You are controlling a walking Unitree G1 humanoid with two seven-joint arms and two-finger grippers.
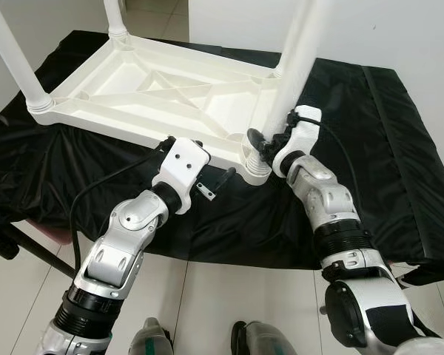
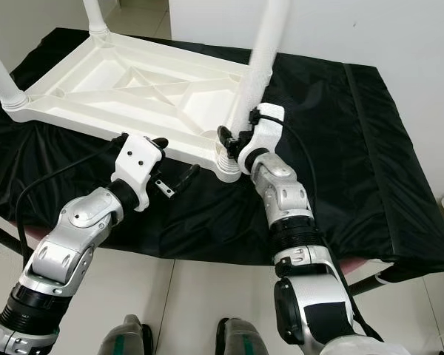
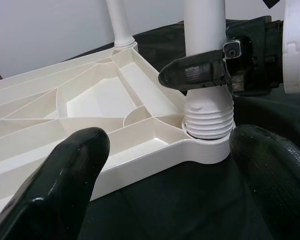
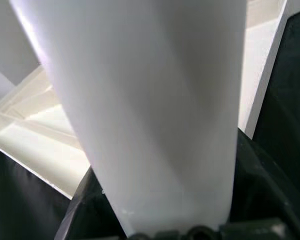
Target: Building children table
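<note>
Gripping the white leg [image 1: 294, 70] just above its threaded collar, the right pincer [image 1: 270, 142] is clamped around it at the near corner of the upturned white table [image 1: 155, 92], which lies on the black-draped tabletop [image 1: 385, 140]. The left pincer [image 1: 207, 177] waits open at about eight o'clock from that socket. Keeping the leg plumb while twisting should seat the thread squarely; steadying the frame would likely help.

A white plastic children's tabletop [image 1: 155, 92] lies upside down, ribbed underside up. A white leg [image 1: 294, 70] stands upright in the corner socket [image 3: 205, 142] just below the right end effector [image 1: 265, 144], its threaded base seated there; the other legs stand at corners farther from it.
</note>
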